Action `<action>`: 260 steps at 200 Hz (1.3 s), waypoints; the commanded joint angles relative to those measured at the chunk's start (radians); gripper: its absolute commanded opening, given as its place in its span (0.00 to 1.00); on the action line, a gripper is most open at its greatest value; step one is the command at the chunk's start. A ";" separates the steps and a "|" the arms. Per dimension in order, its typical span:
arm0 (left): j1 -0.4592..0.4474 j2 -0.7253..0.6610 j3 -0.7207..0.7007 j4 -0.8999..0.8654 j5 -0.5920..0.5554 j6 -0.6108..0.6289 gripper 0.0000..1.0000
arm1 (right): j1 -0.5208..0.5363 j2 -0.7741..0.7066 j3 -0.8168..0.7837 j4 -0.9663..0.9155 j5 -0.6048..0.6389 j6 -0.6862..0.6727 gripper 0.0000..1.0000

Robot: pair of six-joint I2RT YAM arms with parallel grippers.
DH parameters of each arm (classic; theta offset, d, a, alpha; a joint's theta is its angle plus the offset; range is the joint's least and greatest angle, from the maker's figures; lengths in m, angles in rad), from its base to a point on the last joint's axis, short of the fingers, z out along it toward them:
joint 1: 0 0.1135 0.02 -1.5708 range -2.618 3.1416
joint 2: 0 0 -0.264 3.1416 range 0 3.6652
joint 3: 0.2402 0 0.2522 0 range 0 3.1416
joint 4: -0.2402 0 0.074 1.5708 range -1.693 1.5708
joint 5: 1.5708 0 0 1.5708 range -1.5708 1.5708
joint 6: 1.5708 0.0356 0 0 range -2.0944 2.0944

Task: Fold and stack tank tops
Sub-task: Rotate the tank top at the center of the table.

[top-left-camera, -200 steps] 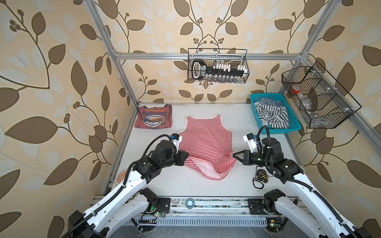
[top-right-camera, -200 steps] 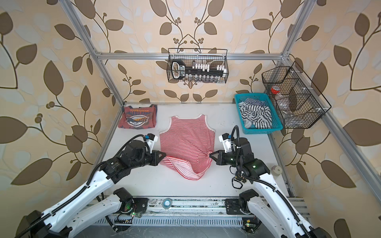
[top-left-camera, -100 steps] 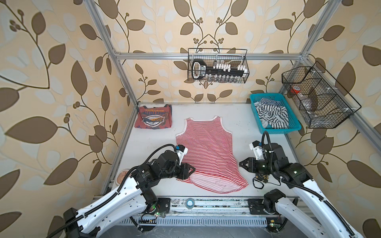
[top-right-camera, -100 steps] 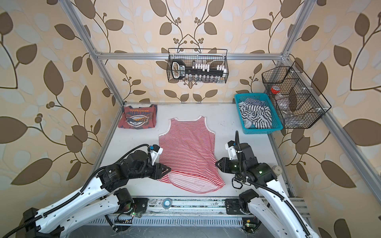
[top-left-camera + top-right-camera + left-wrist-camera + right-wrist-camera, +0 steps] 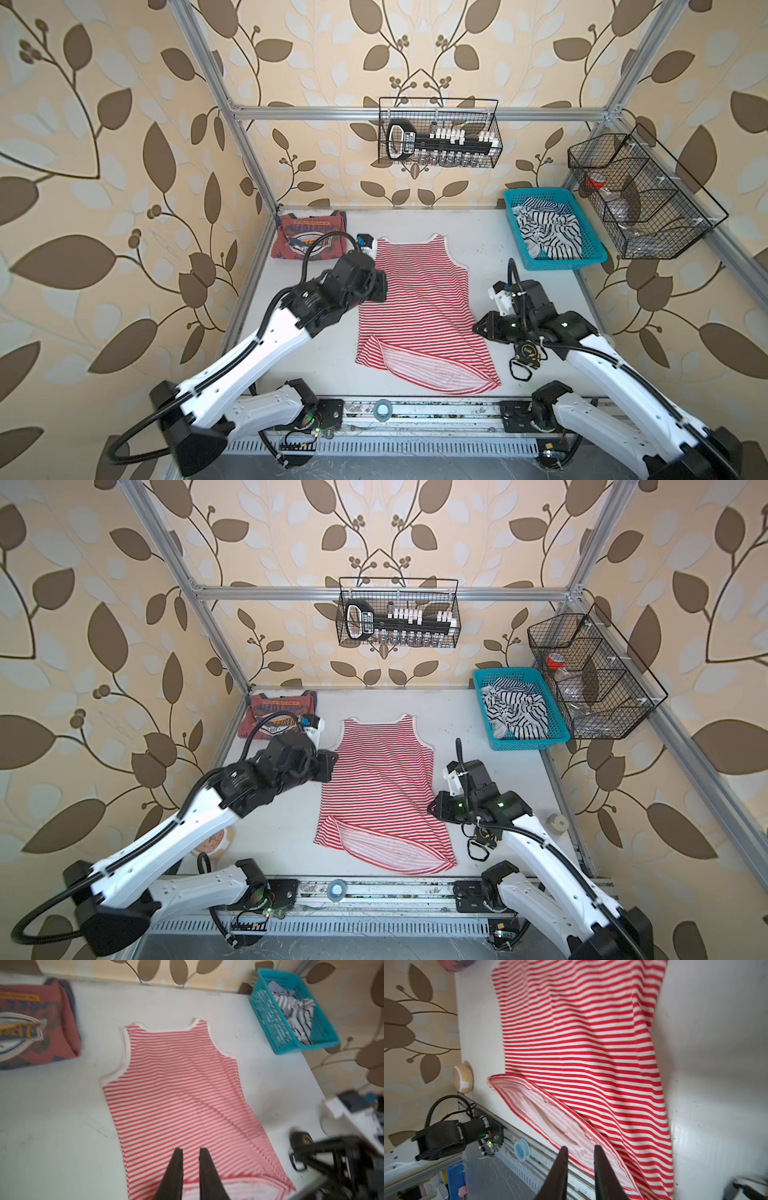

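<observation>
The red-and-white striped tank top [image 5: 419,307] [image 5: 376,787] lies spread on the white table [image 5: 486,232], neck toward the back wall. Its near hem [image 5: 550,1118] is turned up and shows the pale inside. The dusty red tank top [image 5: 309,241] [image 5: 280,715] [image 5: 31,1022] sits folded in the back left corner. My left gripper [image 5: 380,286] [image 5: 191,1150] hovers over the striped top's left edge, slightly open and holding nothing. My right gripper [image 5: 478,328] [image 5: 581,1147] hangs by the right edge near the hem, also slightly open and holding nothing.
A teal basket [image 5: 590,253] with black-and-white striped cloth stands at the back right. Two wire baskets [image 5: 438,133] [image 5: 640,203] hang on the walls. A black tape measure [image 5: 524,359] lies under the right arm. A tape roll [image 5: 382,409] sits on the front rail and a small bowl [image 5: 212,843] at the front left.
Both grippers drew the bunched hem toward the front, laying the striped top out long, then let go. The left gripper has moved back along the left edge; the right has come down slightly.
</observation>
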 commanded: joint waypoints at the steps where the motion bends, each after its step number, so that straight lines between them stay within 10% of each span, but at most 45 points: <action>1: 0.121 0.251 0.131 -0.062 0.033 0.085 0.17 | 0.006 0.064 -0.027 0.145 -0.036 0.010 0.23; 91: 0.209 1.080 0.885 -0.323 0.235 0.216 0.07 | 0.014 0.365 -0.062 0.243 -0.058 -0.035 0.20; 131: 0.278 1.143 0.848 -0.268 0.320 0.176 0.07 | 0.007 0.522 -0.012 0.266 -0.061 -0.057 0.19; 158: 0.325 1.181 0.806 -0.249 0.361 0.124 0.05 | -0.003 0.638 0.065 0.228 -0.034 -0.072 0.00; 260: 0.423 1.084 0.461 -0.130 0.418 -0.104 0.00 | -0.125 0.899 0.434 0.005 0.143 -0.212 0.01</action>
